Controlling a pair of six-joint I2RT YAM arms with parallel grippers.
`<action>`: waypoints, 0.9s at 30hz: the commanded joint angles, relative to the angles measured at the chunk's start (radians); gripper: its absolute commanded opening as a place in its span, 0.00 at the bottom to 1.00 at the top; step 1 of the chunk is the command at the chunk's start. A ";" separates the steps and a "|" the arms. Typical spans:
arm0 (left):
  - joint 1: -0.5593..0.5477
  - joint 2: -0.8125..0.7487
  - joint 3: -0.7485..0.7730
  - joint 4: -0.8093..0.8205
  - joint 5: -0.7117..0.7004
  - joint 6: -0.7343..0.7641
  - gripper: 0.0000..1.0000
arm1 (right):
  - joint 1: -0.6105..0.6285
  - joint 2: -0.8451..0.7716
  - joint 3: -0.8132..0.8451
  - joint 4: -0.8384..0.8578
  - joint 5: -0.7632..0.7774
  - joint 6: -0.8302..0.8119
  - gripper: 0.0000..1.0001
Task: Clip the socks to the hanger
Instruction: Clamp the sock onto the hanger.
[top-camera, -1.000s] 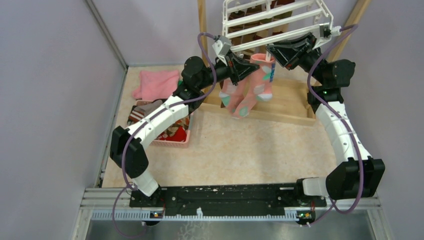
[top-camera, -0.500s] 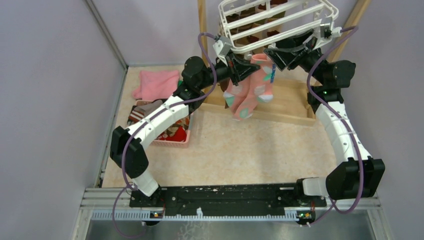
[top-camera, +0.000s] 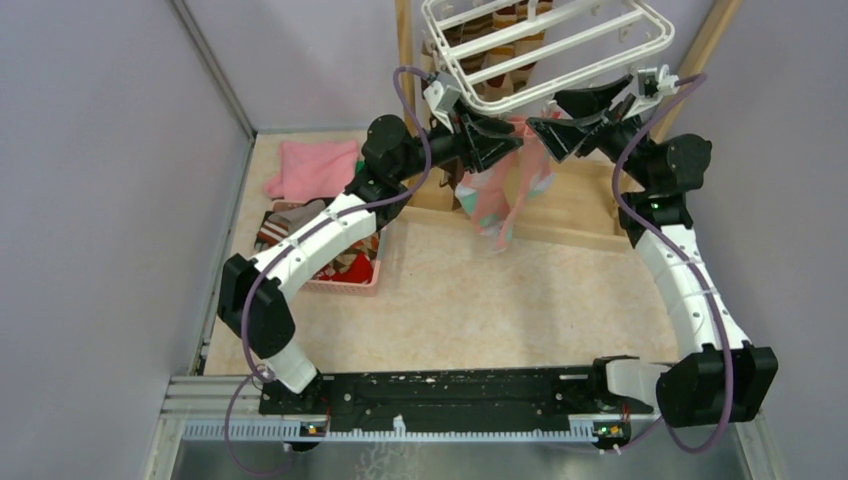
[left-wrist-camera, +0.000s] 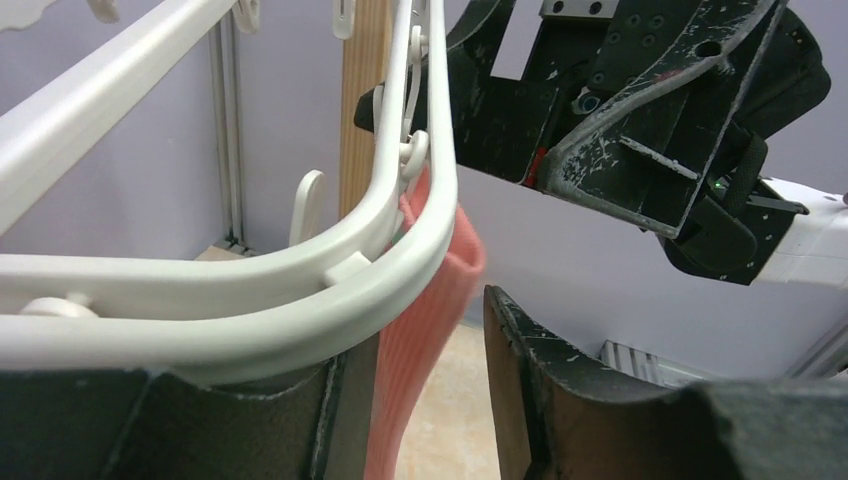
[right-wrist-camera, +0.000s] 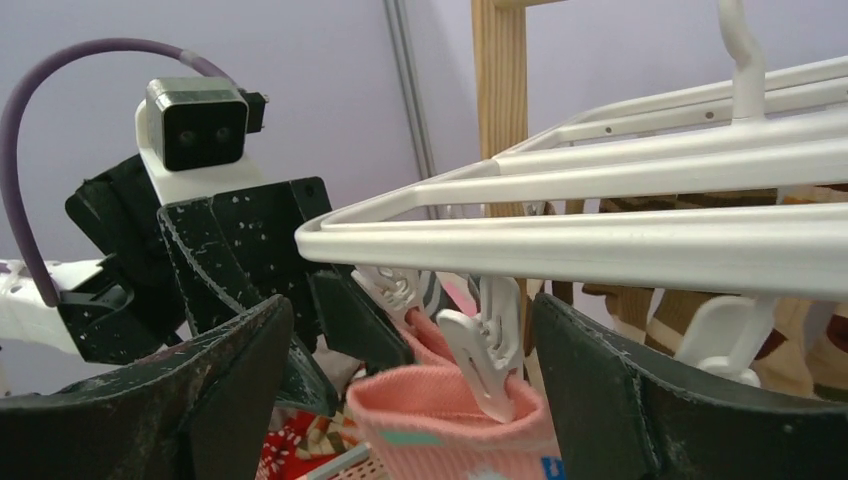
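Observation:
The white hanger hangs at the top of the overhead view, with brown striped socks clipped at its back. A pink sock with teal patches dangles from its front rim. In the right wrist view a white clip bites the pink cuff under the hanger. My right gripper stands open, its jaws wide on either side of clip and cuff, touching neither. My left gripper is open too. The pink sock hangs between its jaws below the hanger rim, apart from the right finger.
A pink basket with more socks sits on the floor at the left, and a folded pink cloth lies behind it. A wooden frame base and its posts stand under the hanger. Walls close in on both sides.
Both grippers have opened. The right one has let go of the clip. The hanger has swung down and left, and the pink sock now swings from the clip.

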 joint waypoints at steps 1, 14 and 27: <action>0.005 -0.095 -0.050 0.076 0.008 -0.010 0.50 | 0.006 -0.086 -0.017 -0.059 0.045 -0.087 0.88; 0.005 -0.391 -0.465 0.227 0.073 0.132 0.71 | -0.016 -0.302 -0.188 -0.240 0.163 -0.243 0.91; 0.006 -0.623 -0.831 0.161 -0.032 0.198 0.90 | -0.018 -0.447 -0.475 -0.045 0.233 -0.293 0.95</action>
